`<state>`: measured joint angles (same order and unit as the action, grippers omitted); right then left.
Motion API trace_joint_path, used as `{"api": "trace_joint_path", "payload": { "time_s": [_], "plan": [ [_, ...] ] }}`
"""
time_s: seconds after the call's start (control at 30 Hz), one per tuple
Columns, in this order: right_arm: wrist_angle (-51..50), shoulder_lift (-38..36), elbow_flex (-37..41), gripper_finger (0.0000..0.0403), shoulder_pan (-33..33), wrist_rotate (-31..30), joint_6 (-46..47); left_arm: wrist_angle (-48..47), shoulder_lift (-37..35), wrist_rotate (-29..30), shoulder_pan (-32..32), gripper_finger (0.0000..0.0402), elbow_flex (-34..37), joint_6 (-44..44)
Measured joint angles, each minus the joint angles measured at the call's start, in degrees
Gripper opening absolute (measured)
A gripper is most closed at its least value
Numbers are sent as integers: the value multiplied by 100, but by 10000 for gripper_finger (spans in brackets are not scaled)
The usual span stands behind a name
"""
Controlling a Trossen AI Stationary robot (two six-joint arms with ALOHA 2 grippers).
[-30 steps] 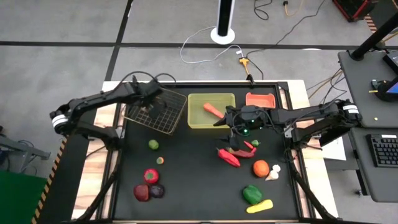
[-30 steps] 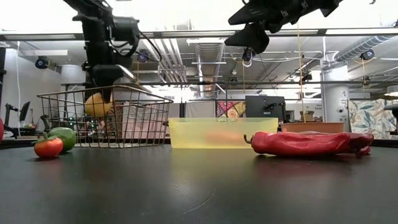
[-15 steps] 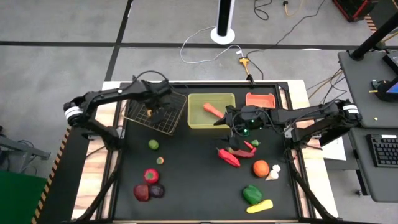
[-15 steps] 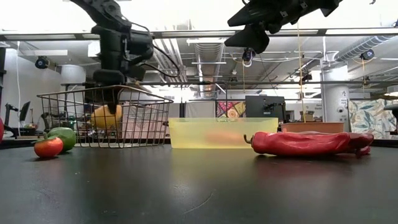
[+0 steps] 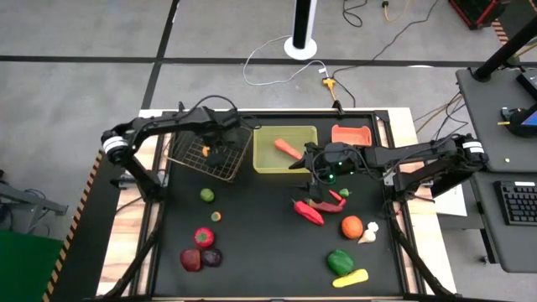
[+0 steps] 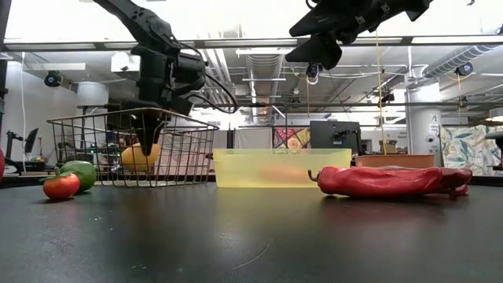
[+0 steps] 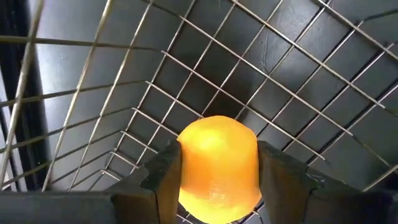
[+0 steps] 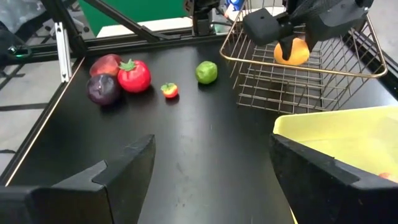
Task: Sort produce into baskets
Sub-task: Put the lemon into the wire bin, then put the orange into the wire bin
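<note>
Gripping a smooth, rigid orange fruit (image 7: 217, 165) across its middle, the left gripper (image 5: 216, 151) hangs inside the wire-mesh basket (image 5: 186, 156) by the table's far edge.

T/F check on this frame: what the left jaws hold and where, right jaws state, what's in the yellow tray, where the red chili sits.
1. The left gripper holds an orange fruit inside the wire basket. True.
2. The right gripper is shut on the red chili. False: its jaws are open and empty, above the table.
3. A carrot lies in the yellow-green tray. True.
4. The red chili is already in the salmon bin. False: it lies on the black table.
5. The lime sits in the wire basket. False: it sits on the table outside it.
</note>
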<state>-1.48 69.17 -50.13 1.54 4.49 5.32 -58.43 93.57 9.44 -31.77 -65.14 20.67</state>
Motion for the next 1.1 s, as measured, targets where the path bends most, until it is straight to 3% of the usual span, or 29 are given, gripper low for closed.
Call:
{"api": "trace_joint_path", "payload": {
  "time_s": [0.73,1.0,1.1],
  "plan": [
    [0,-2,0,304,0,-2,7,30,-7,52,0,239,-71,-232],
    [-46,-4,0,304,0,-199,407,-59,-796,-10,0,240,-163,-78],
    [-193,-7,0,304,2,-308,464,-59,-1383,-632,49,240,-112,-538]
  ]
}}
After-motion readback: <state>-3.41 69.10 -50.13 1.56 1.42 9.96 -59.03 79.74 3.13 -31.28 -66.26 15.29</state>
